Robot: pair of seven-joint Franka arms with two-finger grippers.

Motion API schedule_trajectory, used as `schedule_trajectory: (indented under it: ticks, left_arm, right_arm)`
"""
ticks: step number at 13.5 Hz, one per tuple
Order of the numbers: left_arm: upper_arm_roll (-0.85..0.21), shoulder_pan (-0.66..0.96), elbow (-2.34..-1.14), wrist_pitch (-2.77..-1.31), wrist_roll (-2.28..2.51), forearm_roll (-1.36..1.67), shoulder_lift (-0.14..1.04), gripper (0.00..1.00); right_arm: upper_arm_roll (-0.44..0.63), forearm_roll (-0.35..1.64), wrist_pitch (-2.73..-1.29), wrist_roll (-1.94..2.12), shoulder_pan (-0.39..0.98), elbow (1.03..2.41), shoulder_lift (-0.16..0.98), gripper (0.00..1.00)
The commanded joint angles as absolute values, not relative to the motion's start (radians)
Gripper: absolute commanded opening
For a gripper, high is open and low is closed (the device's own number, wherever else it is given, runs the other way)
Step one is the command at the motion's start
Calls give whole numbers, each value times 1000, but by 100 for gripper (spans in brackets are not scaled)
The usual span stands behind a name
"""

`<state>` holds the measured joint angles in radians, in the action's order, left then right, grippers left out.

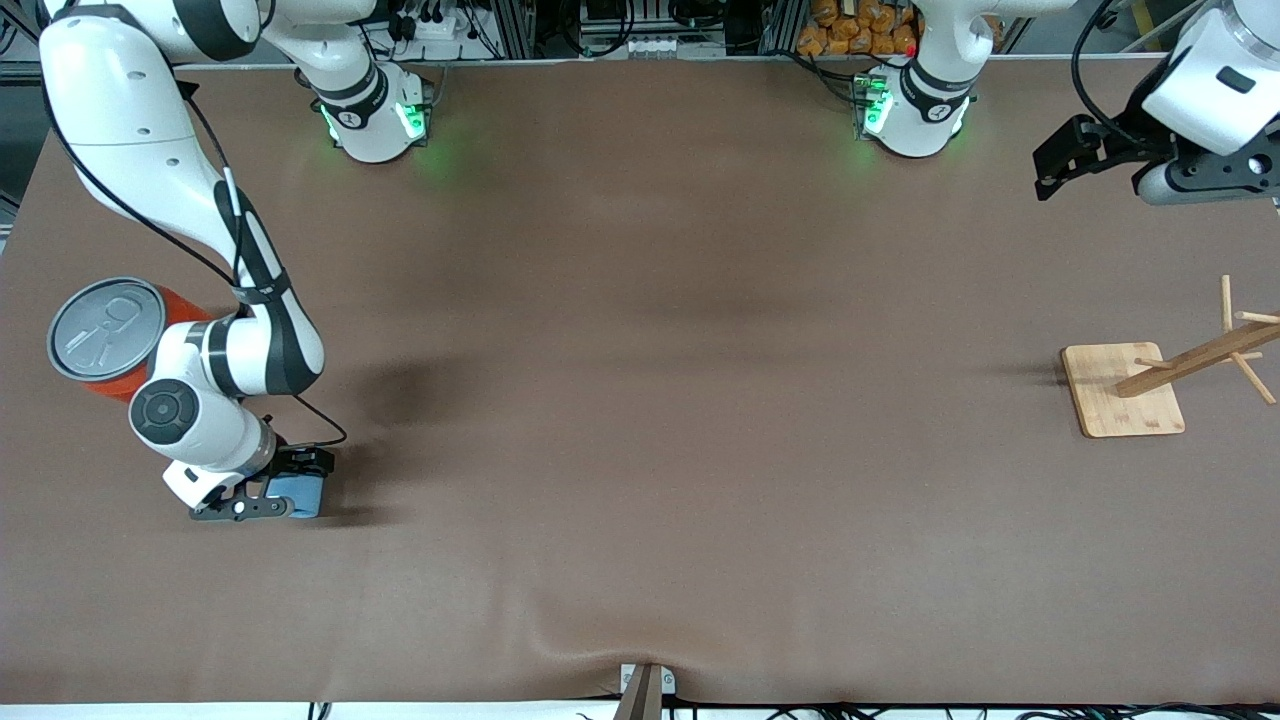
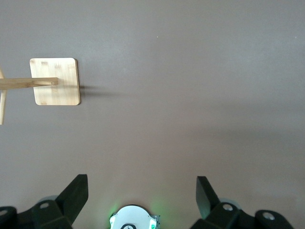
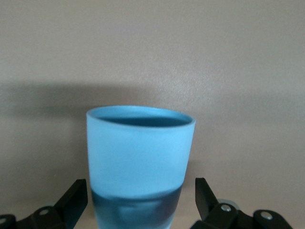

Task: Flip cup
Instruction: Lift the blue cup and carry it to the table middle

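Two hands in my view: right hand [image 1: 285, 497] lower left of frame, fingers spread around cup [image 1: 298, 495] on surface [image 1: 640, 400], not pinching. Left hand [image 1: 1065, 160] upper right, spread, moving.

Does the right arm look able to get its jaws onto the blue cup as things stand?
Probably yes: the right gripper is low at the cup, jaws open either side of it, nothing between them.

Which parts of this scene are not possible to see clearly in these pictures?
- Cup base: cut off by the right wrist view's edge; in the front view the right gripper covers most of it.
- Orange can: its side is partly hidden by the right arm, front view.
- Wooden rack: its pegs are cut off at the front view's edge.
- Left arm: partly cut off at the front view's edge.
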<state>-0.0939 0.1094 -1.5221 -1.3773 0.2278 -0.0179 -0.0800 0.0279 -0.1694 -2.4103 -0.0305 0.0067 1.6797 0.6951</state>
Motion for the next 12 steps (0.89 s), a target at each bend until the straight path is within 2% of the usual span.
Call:
schedule_trajectory:
  ticks: [1,2,4,6,7,12]
  left_arm:
    - [-97,103,-1522,-1323,206,-18,-95,100]
    - [-101,103,-1516,-1262,190,-21,-95,100]
    - [-110,112,-1494,-1230,213,-25,-112,100]
    - [-136,110,-1476,-1232,210,-32,-94,100]
    - [-138,112,-1477,-1226,187,-49,-57,100]
    - [-152,104,-1470,-1239,192,-80,-35,100]
  right_arm:
    - [23,-204,-2466,-23,-6,1644,741,100]
    - [23,-204,-2482,-23,-8,1644,752,100]
    - [23,-192,-2496,-38,-9,1644,750,100]
    - [21,-190,-2496,-40,-14,1644,747,66]
    - [21,-190,-2494,-38,-12,1644,742,61]
    - [2,-198,-2487,-23,30,1603,715,61]
